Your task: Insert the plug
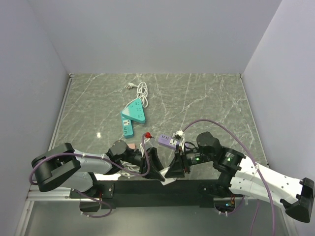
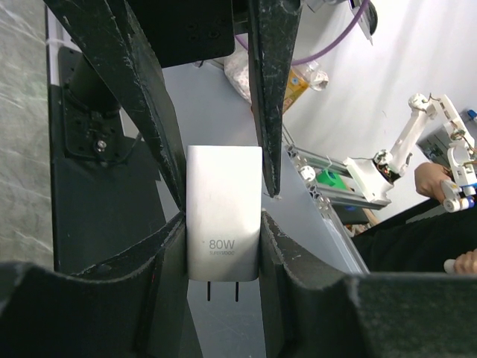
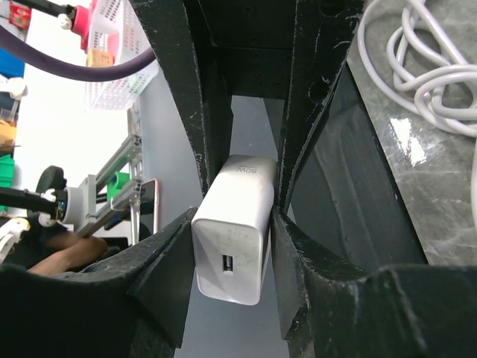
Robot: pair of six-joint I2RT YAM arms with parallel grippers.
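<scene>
At the lower edge of the marble table [image 1: 206, 98], lower centre of the overhead frame, the left gripper [image 2: 223, 227] is clamped narrowly on the pronged end of the plug [image 2: 223, 198], while the right gripper [image 3: 232, 224] closely brackets its socket end, partly open, firm contact not determinable.

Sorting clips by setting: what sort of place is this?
Probably a robotics lab test cell: pale panel walls box in a grey marble-patterned tabletop, and a second white robot arm stands beyond it.
</scene>
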